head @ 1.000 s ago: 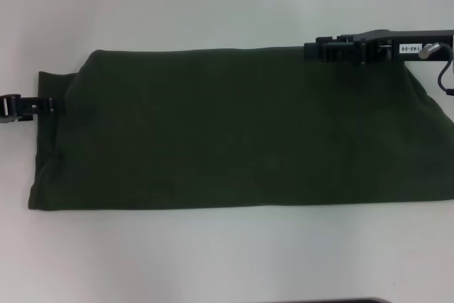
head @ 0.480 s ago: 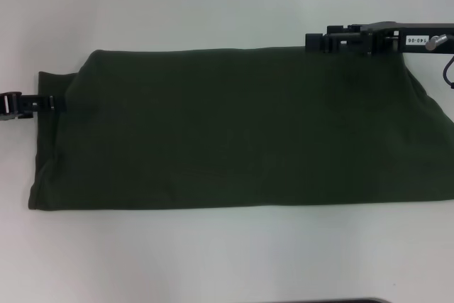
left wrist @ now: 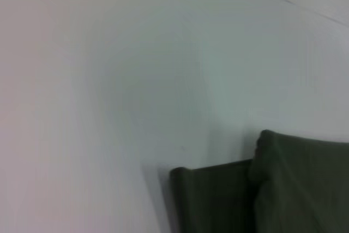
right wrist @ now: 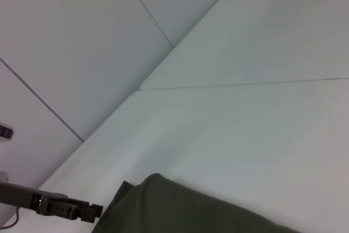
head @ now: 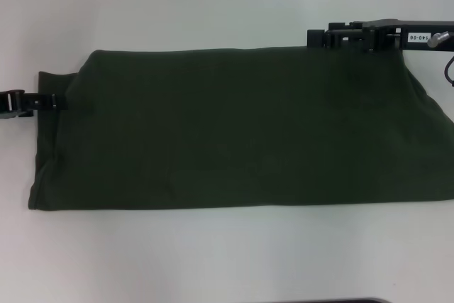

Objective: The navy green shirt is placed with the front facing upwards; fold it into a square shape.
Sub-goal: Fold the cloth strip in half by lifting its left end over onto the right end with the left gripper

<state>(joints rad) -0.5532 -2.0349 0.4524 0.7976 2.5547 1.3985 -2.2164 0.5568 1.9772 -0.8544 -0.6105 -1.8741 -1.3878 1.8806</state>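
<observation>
The navy green shirt (head: 234,129) lies across the middle of the frame as a long folded band on the white table (head: 213,5), plain back showing. Over the last second the right gripper (head: 333,37) has lifted off the upper-right edge and drawn slightly back; the left gripper (head: 35,102) barely moved, its tip at the left edge. Neither claw holds cloth; whether either is open, I cannot tell. Probably a fold was just released; cross-folds remain.

right pincer (head: 316,37) | drifted slightly farther from robot, off shirt's (head: 234,129) far edge
</observation>
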